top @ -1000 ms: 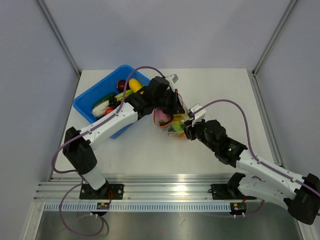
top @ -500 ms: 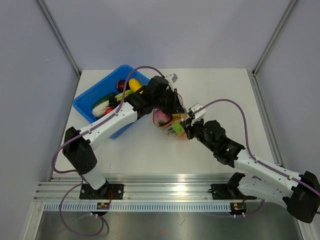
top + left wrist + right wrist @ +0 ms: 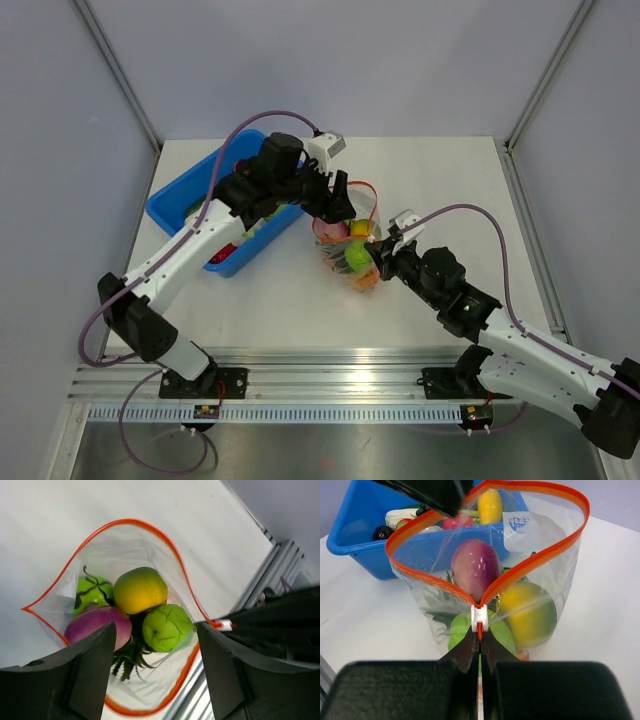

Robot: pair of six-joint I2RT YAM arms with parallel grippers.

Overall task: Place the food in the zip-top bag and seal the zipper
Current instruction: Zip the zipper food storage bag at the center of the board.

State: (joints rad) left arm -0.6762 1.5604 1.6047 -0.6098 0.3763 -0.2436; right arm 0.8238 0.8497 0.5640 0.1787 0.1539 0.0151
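Observation:
The clear zip-top bag point(image 3: 350, 245) stands on the table with its mouth wide open, and its orange-red zipper point(image 3: 520, 570) forms a loop. Inside lie food pieces: a yellow-orange fruit point(image 3: 140, 589), a green apple point(image 3: 167, 627), a purple piece point(image 3: 97, 630) and pineapple leaves point(image 3: 127, 655). My left gripper point(image 3: 155, 675) hangs open above the bag's mouth, touching nothing. My right gripper point(image 3: 480, 645) is shut on the zipper's end, just below the white slider point(image 3: 479, 617).
The blue bin point(image 3: 178, 210) sits behind and left of the bag, under my left arm, with more toy food in it, such as a yellow piece point(image 3: 490, 505). A metal rail point(image 3: 330, 385) runs along the table's near edge.
My left gripper has opened, let go of the bag's mouth and drawn up and back. My right gripper closed on the zipper's end and stays there. The bag's mouth now gapes wider.

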